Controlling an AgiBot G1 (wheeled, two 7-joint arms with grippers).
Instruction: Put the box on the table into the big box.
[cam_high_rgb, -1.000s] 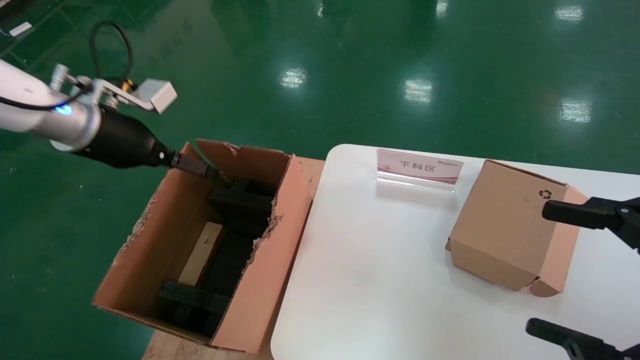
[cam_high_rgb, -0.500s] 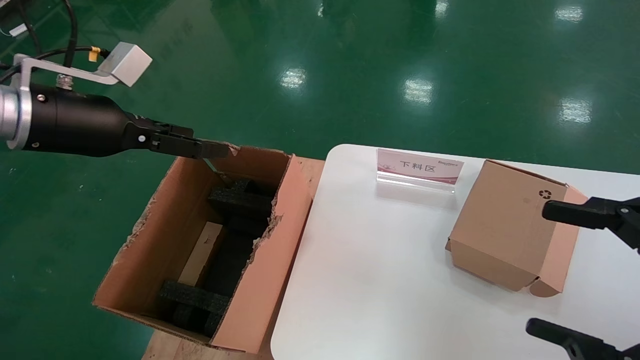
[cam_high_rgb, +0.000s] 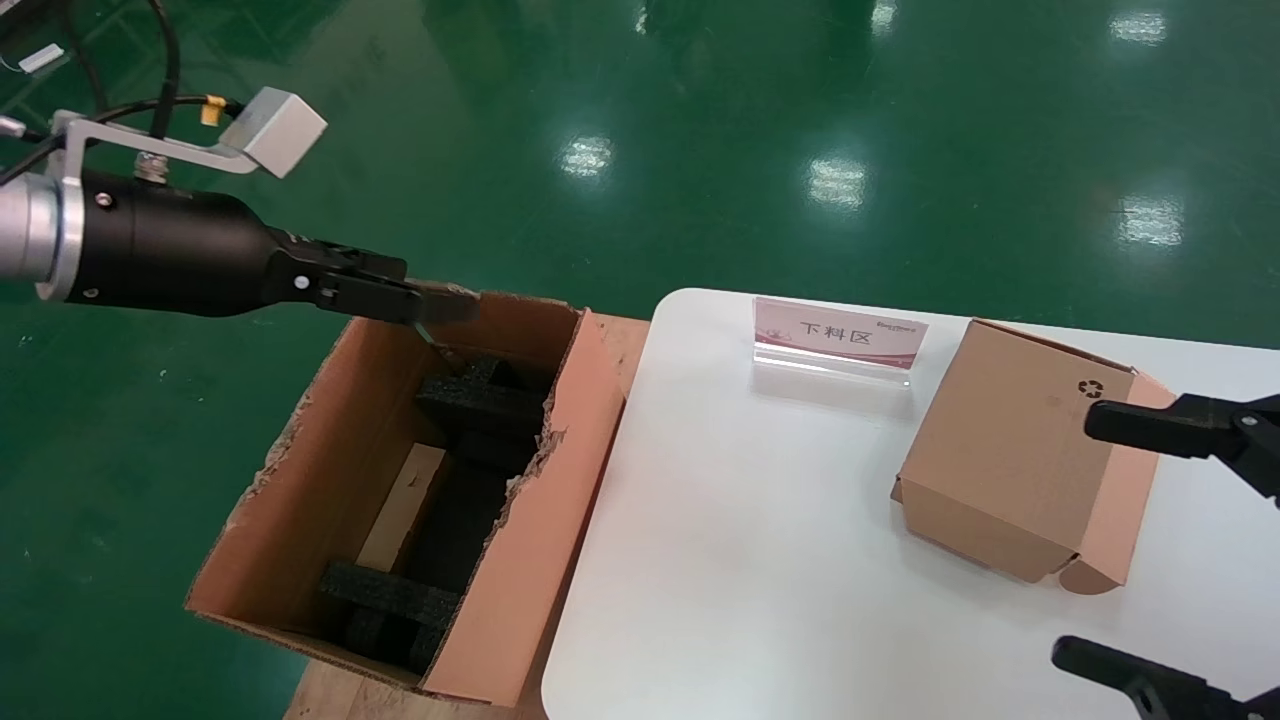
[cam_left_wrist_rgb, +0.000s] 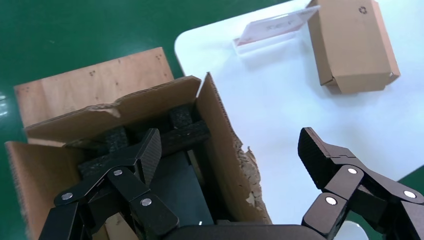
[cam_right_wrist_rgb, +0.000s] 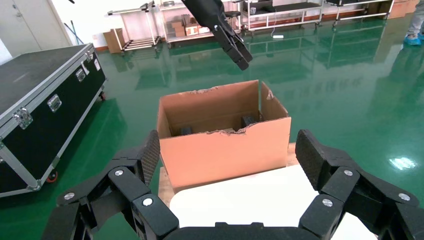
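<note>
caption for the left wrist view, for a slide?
Open left gripper above the big box; recycling-mark box on the table.

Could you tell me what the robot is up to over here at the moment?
It is packing small cartons into the big box on a wooden stand beside the white table. The left gripper hovers empty and open over the far end of that carton, which holds black foam blocks. One small cardboard box with a recycling symbol sits on the table, untouched. The right gripper waits open near it, holding nothing.
</note>
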